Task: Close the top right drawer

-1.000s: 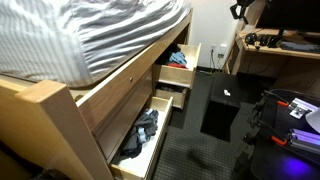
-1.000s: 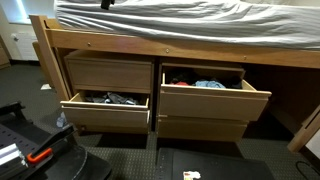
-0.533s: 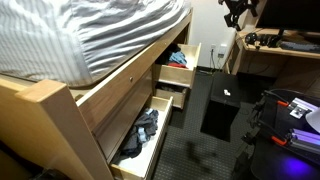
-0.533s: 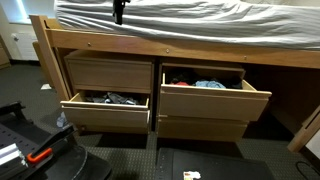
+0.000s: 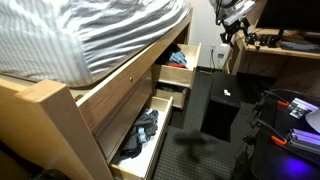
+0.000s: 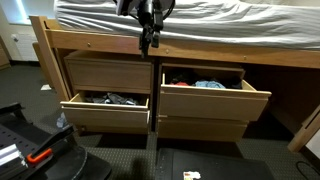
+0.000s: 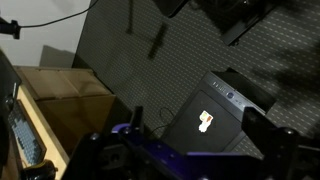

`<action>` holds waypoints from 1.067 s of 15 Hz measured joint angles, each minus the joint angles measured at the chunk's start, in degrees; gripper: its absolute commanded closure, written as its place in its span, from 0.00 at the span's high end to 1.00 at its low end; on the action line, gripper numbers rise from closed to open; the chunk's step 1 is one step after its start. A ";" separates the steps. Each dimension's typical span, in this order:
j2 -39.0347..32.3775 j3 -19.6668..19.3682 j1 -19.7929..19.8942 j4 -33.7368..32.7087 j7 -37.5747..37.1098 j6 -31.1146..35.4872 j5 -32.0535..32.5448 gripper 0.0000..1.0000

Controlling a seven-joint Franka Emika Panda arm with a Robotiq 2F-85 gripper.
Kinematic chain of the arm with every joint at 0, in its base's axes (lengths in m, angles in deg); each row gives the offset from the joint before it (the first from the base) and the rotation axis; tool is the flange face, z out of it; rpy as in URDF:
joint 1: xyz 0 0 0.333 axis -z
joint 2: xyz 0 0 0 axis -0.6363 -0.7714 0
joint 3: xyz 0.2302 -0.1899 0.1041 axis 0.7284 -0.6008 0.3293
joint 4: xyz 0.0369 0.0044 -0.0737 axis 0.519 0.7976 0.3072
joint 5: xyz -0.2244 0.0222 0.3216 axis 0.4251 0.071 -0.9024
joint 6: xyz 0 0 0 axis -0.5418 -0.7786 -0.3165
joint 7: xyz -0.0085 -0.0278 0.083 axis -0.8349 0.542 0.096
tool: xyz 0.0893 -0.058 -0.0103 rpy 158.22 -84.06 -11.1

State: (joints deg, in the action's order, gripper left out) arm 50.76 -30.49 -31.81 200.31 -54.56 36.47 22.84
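INSPECTION NOTE: risks, then view coverage

Status: gripper (image 6: 147, 40) hangs high, level w/ the striped mattress (image 6: 210, 18) and well apart from the target. In the wrist view the gripper (image 7: 185, 150) has its fingers set wide at either lower corner w/ nothing between them, so it is judged spread and empty. The top right drawer (image 6: 213, 101) stands pulled out of the bed frame (image 6: 100, 47), red and blue cloth visible inside.

Risks:
1. Descent from above could clip the bed frame rail or mattress edge, though the arm starts out in front of both
2. An off-centre push on the flat front could skew the drawer in its slot and bind it
3. Cloth riding at the rim may catch under the rail and stop the drawer short
4. Wrong target: the lower left drawer (image 6: 105, 111) w/ dark clothes is also open
5. The black box (image 5: 222, 106) stands on the floor near the drawers and narrows the approach

View coverage:
- Both exterior views show the drawer; one (image 6: 213, 101) gives the front square-on w/ its contents, the other (image 5: 183, 60) gives the side-on depth and the black box before it
- The wrist view shows no drawer at all, only floor, the black box (image 7: 215, 115) and a wooden desk (image 7: 65, 95), so it is no guide for alignment yet
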 measured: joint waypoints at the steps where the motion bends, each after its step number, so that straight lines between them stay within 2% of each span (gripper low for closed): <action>1: -1.09 -0.48 0.14 -0.65 -1.44 0.73 -2.46 1.00; 6: -3.37 -2.10 0.48 -2.41 -9.09 3.85 -13.52 1.00; 8: -3.44 -3.29 -0.29 -2.45 -14.26 3.37 -10.46 1.00; 11: -4.06 -4.52 -1.57 -2.50 -18.36 0.89 -1.41 1.00; 13: -4.80 -5.05 -1.97 -2.66 -24.86 2.62 1.89 1.00; 16: -5.80 -5.55 -1.95 -2.85 -34.00 8.70 3.61 1.00</action>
State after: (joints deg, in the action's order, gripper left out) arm 44.96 -36.04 -33.76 197.46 -88.56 45.17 26.45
